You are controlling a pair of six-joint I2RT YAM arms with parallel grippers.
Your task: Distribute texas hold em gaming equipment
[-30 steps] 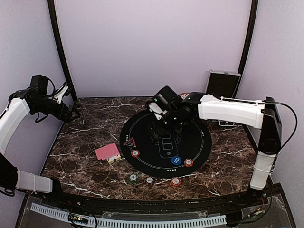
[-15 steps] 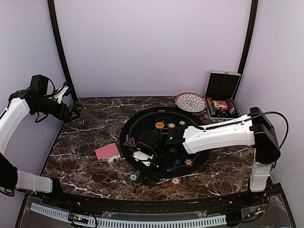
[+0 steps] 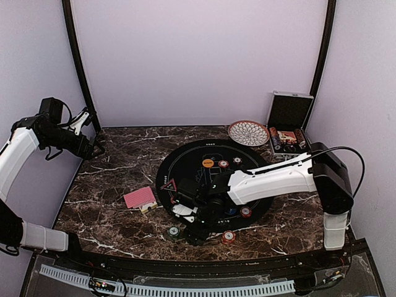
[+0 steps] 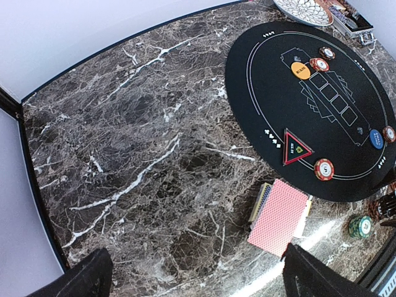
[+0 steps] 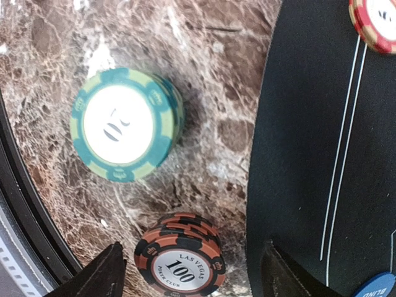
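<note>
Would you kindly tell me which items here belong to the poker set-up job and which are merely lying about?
Job: playing cards; green chip; 100 chip; red chip; orange button; blue button; aluminium case.
Lying about: patterned bowl.

Pale lilac walls point(image 3: 198, 62) enclose a dark marble tabletop point(image 3: 117, 179) veined with white.

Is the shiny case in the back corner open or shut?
Open. The case has its lid standing up, and the things packed inside it show in the top view.
</note>
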